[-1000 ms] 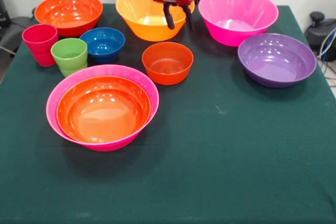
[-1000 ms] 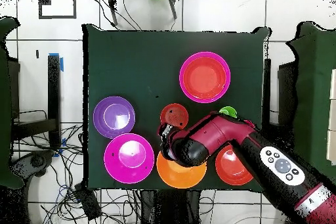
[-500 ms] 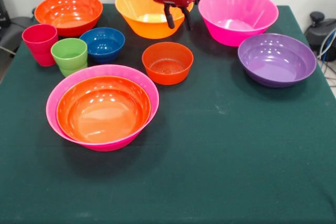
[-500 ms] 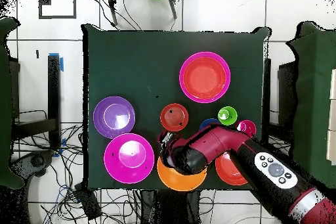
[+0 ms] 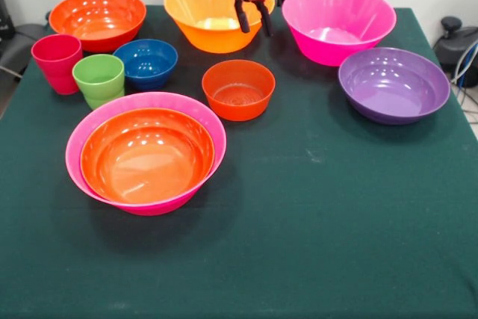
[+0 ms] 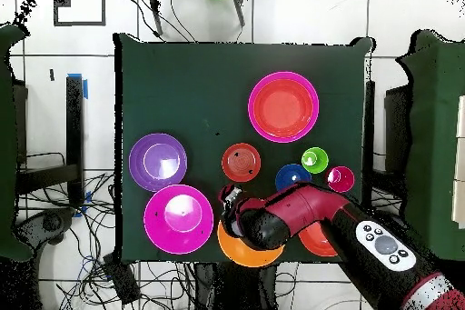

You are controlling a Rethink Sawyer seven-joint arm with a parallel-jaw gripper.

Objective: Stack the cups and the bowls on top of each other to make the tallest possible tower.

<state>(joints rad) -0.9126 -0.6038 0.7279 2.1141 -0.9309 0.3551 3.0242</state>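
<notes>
Bowls dominate the green table [image 5: 336,244]: the tower [image 5: 146,152], a red-orange bowl nested in a magenta one, sits near the front edge, with a second magenta bowl [image 5: 337,22], the light orange bowl [image 5: 202,24] and a purple bowl [image 5: 393,84] well apart behind it. The gripper [image 5: 252,17] hangs over the light orange bowl's rim, its two fingers parted and holding nothing. To lift that bowl cleanly, I'd straddle the rim wall before closing. Smaller still, the blue bowl [image 5: 147,61] and two cups [image 5: 98,78] wait at the side.
</notes>
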